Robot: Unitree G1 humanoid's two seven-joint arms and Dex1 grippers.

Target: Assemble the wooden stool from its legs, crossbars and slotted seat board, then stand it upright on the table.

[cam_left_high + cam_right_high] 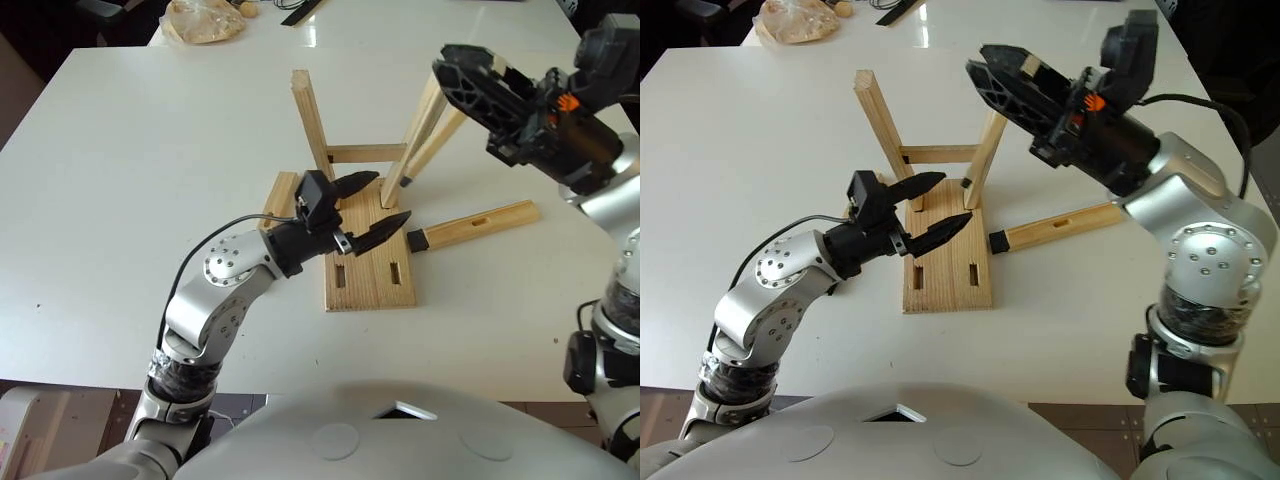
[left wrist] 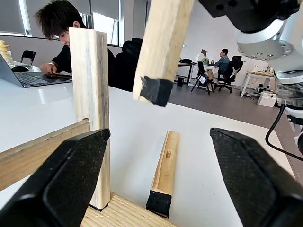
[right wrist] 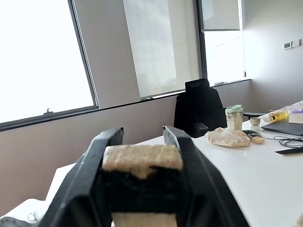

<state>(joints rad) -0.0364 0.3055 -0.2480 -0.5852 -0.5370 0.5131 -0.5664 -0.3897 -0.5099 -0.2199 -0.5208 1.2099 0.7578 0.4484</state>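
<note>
Over the seat board [image 1: 372, 285], left fingers [image 1: 385, 228] wide (empty), right fingers [image 1: 1012, 88] clamped on a leg [image 1: 985, 162]

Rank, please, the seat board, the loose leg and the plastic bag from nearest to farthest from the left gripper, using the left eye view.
1. Seat board: right beneath the open left gripper.
2. Loose leg: lying flat, to the robot's right.
3. Plastic bag: far back, on the left.

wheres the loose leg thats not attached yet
In the left eye view the loose leg lies flat on the table, right of the seat board, its black-capped end pointing at the board.
</note>
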